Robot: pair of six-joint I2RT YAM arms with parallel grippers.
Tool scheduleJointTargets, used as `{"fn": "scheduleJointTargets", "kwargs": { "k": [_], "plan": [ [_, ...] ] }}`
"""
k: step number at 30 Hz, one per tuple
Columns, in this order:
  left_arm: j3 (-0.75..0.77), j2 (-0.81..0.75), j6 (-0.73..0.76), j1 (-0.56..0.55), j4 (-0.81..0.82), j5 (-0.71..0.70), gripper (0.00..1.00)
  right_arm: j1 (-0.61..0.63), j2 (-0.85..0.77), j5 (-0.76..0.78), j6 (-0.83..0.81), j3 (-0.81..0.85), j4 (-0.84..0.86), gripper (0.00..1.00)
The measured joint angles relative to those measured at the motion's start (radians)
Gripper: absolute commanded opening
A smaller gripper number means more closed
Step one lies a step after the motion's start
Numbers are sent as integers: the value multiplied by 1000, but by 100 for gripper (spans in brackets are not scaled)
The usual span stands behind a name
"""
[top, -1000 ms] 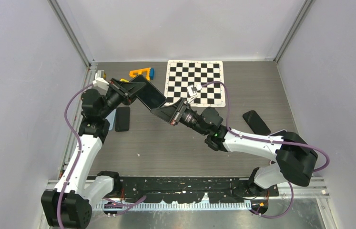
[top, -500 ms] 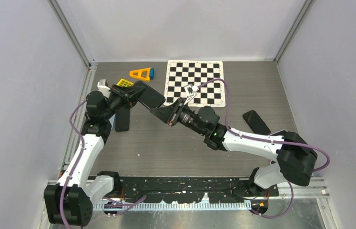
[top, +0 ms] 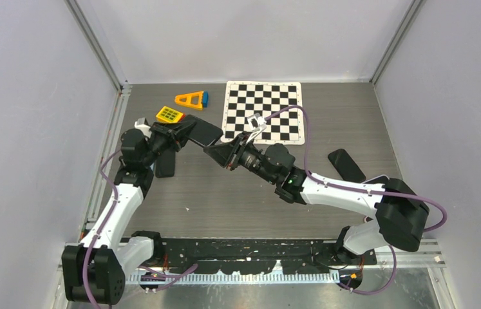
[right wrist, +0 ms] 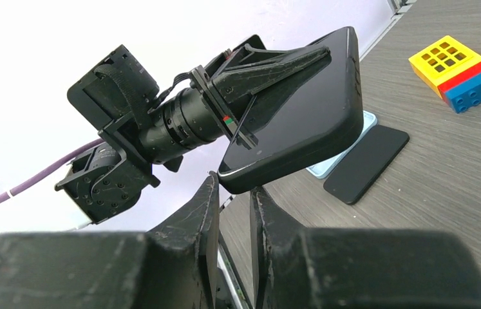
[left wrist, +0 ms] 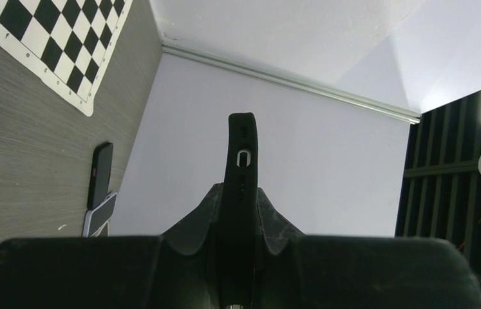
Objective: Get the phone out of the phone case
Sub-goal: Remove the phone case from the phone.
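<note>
So: phone (right wrist: 292,125) is in its phone case (left wrist: 241,161), up off the desk (top: 237,193), mid-air betw. the two arms. Left end effector (top: 185,128) is clamped on it, case incl., one finger flat across the glossy face, the other behind.

Long axis runs approx. left-to-right in the top view, free end pointing to the robot's right, twd the checkerboard mat (top: 276,96). It's tilted, glossy face turned up-ish at the right wrist cam.

Right end effector (top: 212,150) sits on the near/right side, tips just at the phone's lower corner. Its fingers are a narrow slot apart; can't tell if they bite the case rim or only flank it.

Judgement: left is the holder, right is the free arm & closest to the rim, so the peel prob. falls to it, pulling across the short axis, away from left's grip.
</note>
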Motion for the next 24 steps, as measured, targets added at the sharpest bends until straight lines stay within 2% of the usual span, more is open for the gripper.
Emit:
{"fn": "scheduleJointTargets", "kwargs": {
  "k": [8, 13, 15, 16, 17, 18, 19, 20, 22, 24],
  "plan": [
    [-28, 19, -73, 0, 74, -7, 0, 1, 30, 12, -20, -17, 40, 1],
    [-28, 2, -95, -6, 155, 69, 0, -25, 62, 68, -20, -98, -49, 1],
    [-28, -7, -89, -6, 156, 78, 0, -30, 61, 73, -19, -116, -80, 4],
    [-28, -11, -79, -6, 152, 78, 0, -30, 59, 70, -19, -117, -90, 17],
    [-28, -15, -66, -6, 148, 77, 0, -29, 54, 66, -19, -117, -93, 25],
    [-28, -19, -55, -6, 143, 77, 0, -29, 42, 56, -19, -117, -94, 43],
    [-28, -23, -41, -6, 138, 76, 0, -29, 29, 47, -15, -117, -94, 53],
    [-28, -27, -28, -6, 129, 76, 0, -29, 10, 29, -16, -117, -90, 68],
    [-27, -34, 0, -6, 110, 75, 0, -29, -26, -10, -10, -117, -68, 80],
    [-26, -36, 26, -6, 95, 74, 0, -29, -58, -56, -9, -119, -26, 85]
  ]
}}
